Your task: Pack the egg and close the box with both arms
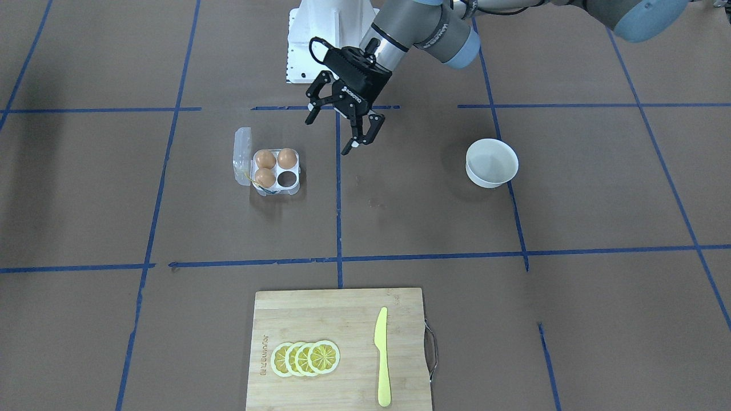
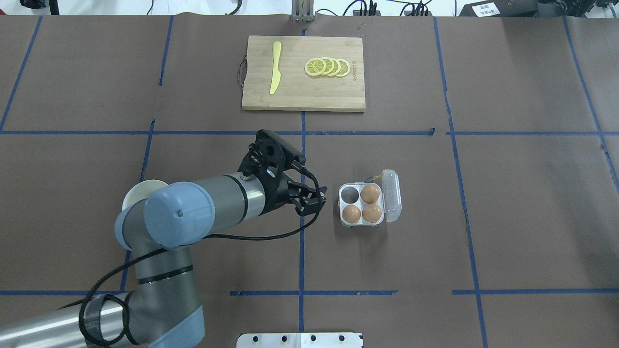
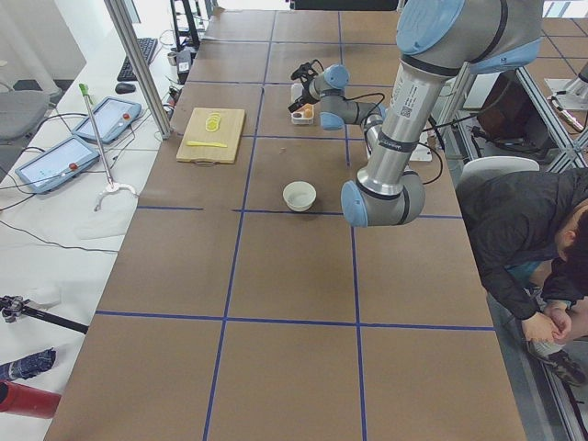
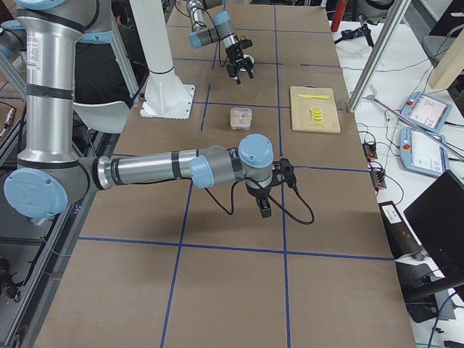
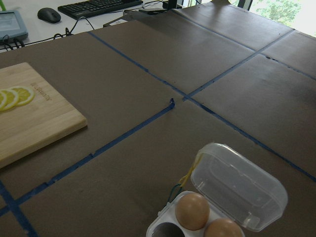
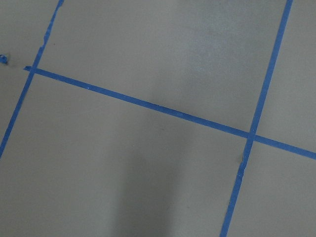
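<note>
The left claw (image 1: 327, 137) hung released, empty, just beside the lid-open box (image 1: 292, 188), which held three eggs (image 1: 286, 158) well away from every edge of the table (image 1: 571, 200). Whether the right claw (image 4: 264, 210) was clenched couldn't be told.

You are working in a robotics lab: your table (image 3: 276, 276) is wrapped in brown paper and ruled into big squares with blue tape (image 2: 377, 132), and two industrial arms (image 3: 401, 110) reach over it next to a white pedestal (image 4: 163, 72). On the side bench (image 3: 55, 211) you have teach pendants (image 3: 57, 161), a keyboard (image 5: 98, 7) and a mouse (image 5: 48, 15). A laptop (image 4: 444, 217), trailing cables (image 2: 360, 7) and aluminium frame posts (image 3: 138, 64) ring the table.
</note>
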`<state>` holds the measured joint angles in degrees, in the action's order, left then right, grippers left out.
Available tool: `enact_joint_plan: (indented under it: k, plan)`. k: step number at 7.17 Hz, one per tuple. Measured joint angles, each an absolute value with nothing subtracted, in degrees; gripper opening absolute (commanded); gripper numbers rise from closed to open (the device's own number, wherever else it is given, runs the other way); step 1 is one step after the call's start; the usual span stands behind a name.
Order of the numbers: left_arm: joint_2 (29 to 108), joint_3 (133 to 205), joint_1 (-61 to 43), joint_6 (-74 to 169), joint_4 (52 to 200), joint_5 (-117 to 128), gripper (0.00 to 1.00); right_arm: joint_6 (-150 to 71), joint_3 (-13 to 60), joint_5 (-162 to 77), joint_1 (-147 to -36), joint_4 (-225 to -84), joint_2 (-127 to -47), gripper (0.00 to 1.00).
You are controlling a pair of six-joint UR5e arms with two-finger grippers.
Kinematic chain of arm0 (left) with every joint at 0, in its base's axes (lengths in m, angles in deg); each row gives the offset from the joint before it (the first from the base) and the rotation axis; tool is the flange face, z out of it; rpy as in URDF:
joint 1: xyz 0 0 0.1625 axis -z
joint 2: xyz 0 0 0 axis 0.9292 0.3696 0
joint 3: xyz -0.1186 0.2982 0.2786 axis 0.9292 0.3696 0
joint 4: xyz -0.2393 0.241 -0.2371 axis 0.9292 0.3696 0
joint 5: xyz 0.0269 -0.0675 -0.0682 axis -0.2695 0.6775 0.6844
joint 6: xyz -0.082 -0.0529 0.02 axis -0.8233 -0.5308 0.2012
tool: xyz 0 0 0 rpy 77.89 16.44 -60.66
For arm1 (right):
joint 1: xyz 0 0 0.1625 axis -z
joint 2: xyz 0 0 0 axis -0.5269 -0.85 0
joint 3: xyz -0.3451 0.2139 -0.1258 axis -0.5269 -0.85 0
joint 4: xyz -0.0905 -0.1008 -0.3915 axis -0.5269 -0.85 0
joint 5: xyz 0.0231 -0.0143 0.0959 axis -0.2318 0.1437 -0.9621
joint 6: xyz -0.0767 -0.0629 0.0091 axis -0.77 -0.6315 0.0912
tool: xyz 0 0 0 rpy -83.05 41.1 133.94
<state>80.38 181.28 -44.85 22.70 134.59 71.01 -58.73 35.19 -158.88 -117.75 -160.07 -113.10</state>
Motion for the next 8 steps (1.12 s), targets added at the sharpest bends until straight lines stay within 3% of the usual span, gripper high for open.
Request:
enact_joint_plan:
  k: [4, 6, 8]
  plan:
    - [77.5, 190.1, -21.4, 22.6, 94.5, 90.9, 1.0, -58.7, 35.2, -158.8, -117.7, -160.0, -113.1, 1.0]
    - [75.1, 188.7, -10.8, 25.5, 81.3, 97.4, 1.0, -58.7, 35.2, -158.8, -117.7, -160.0, -113.1, 1.0]
    - [68.9, 185.6, 2.1, 43.9, 79.4, 103.3, 1.0, -57.0, 35.7, -158.9, -117.8, -160.0, -112.9, 1.0]
